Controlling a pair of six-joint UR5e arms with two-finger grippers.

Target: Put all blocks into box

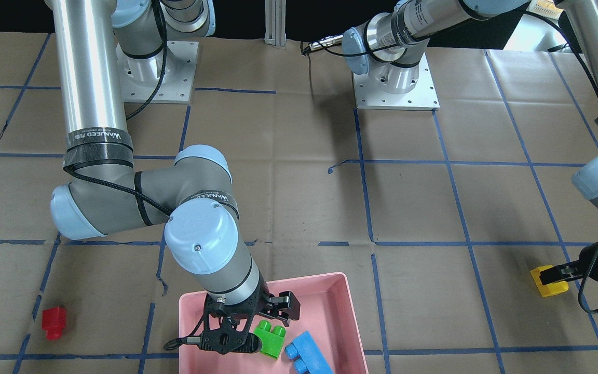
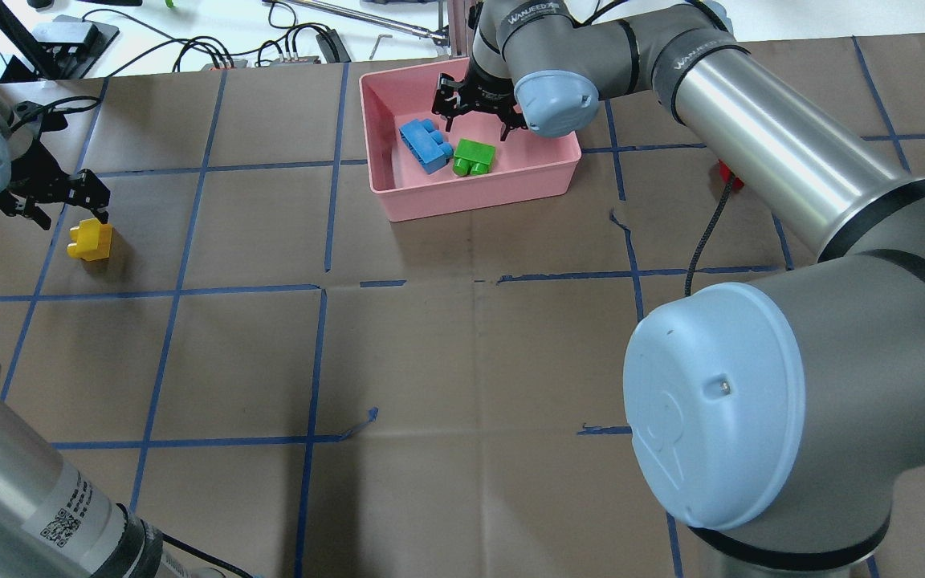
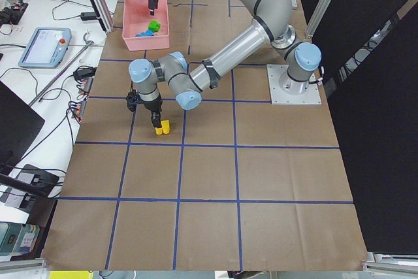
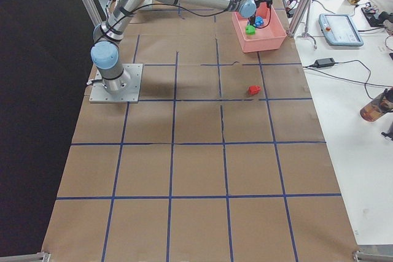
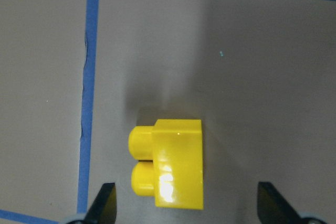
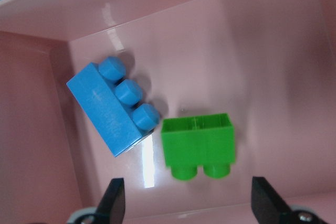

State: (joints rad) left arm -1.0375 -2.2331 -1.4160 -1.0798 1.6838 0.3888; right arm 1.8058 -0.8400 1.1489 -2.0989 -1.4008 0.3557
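Hanging over the pink box point(image 1: 325, 306), the right gripper point(image 1: 249, 327) is shown in the front-facing view with its fingers spread apart. The green block point(image 1: 270, 337) and the light-blue block point(image 1: 307, 356) lie on the box floor just beside it. The red block point(image 1: 53, 322) is seen on the table point(image 1: 288, 197), outside the box and well to its left. Far to the right, the left gripper point(image 1: 556, 274) is poised low over the yellow block point(image 1: 545, 283).

In the overhead view the box is found at the far side of the table, a little right of the middle. The light-blue block lies left of the green one, the two close together, below the spread right fingers. The red block is mostly hidden behind the right arm point(image 2: 792, 160).

From the left end, the left gripper is seen directly above the yellow block.

From the right end, the red block is seen apart from the box, on its near side.

In the left wrist view the yellow block is framed between the two parted fingertips, on its side and touched by neither.

In the right wrist view the green block, also on its side, is seen just ahead of the gap between the parted fingertips and clear of both. The light-blue block is angled beside it.
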